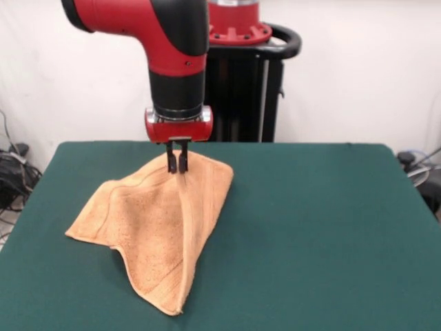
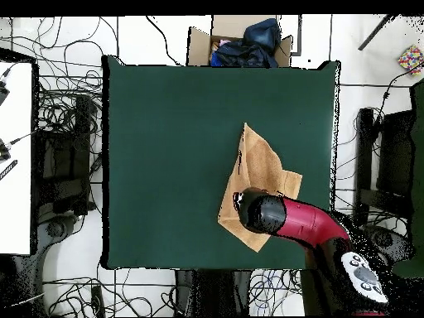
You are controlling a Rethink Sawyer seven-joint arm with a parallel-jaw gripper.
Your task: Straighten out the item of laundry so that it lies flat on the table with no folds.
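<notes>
Fingers (image 1: 182, 160) pinching terry towel (image 1: 155, 227) into tented ridge.

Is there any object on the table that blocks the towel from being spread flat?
Nothing visible does. The gripper is shut on the towel, lifting its middle into a ridge. The table around it shows only bare green cloth.

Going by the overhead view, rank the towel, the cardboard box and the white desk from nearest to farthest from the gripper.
1. Towel, directly under the gripper.
2. Cardboard box, beyond the table's top edge.
3. White desk, far left edge.
</notes>
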